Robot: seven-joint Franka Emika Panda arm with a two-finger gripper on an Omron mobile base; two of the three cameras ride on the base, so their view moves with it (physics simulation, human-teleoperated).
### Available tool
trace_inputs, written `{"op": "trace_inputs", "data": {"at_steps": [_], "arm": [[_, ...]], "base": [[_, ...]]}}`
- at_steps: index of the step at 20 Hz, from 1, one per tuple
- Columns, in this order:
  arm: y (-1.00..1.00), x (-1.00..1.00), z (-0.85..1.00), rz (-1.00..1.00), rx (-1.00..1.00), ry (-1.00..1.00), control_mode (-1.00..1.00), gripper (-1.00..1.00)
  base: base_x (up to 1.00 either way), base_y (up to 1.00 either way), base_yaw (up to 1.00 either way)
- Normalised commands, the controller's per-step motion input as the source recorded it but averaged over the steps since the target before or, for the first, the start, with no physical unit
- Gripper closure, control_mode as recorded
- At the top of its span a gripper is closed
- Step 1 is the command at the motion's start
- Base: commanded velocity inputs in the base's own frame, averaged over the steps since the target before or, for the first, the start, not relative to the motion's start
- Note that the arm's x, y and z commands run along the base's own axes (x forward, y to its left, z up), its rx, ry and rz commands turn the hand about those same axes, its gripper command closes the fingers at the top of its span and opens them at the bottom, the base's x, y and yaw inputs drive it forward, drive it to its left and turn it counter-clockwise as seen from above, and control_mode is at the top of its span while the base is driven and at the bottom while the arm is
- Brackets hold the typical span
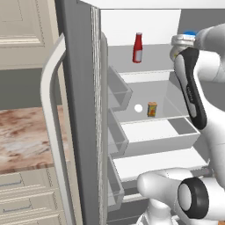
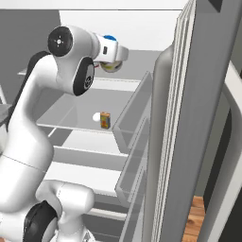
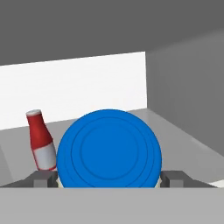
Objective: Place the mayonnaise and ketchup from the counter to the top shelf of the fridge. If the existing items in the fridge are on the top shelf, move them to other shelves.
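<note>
The mayonnaise [image 3: 109, 148] shows as a jar with a round blue lid facing the hand camera. My gripper [image 3: 109, 179] is shut on it, one finger at each side of the lid. It hangs at the height of the fridge's top shelf [image 1: 149, 66], toward the right wall. The ketchup [image 1: 138, 47], a red bottle with a white label, stands upright on that shelf about midway back; in the hand view the ketchup [image 3: 41, 142] is left of the jar. My hand [image 2: 109, 52] reaches into the top of the fridge.
On the middle shelf [image 1: 145, 116] sit a small orange carton [image 1: 152, 109] and a white ball [image 1: 138, 107]. The open fridge door [image 1: 81, 110] with its bins stands at the left. A marble counter [image 1: 22, 140] lies beyond it.
</note>
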Motion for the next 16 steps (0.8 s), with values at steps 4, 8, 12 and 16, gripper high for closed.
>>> {"op": "trace_inputs", "data": {"at_steps": [4, 8, 12, 16], "arm": [[0.0, 0.14, -0.43, 0.0, -0.06, 0.02, -1.0, 1.0], [0.0, 0.47, -0.24, 0.0, -0.02, 0.0, -1.0, 1.0], [0.0, 0.76, -0.06, 0.0, -0.01, 0.0, -1.0, 1.0], [0.0, 0.75, 0.0, 0.0, 0.0, 0.05, -1.0, 1.0]], "base": [[0.0, 0.0, 0.0], [0.0, 0.0, 0.0], [0.0, 0.0, 0.0], [0.0, 0.0, 0.0]]}}
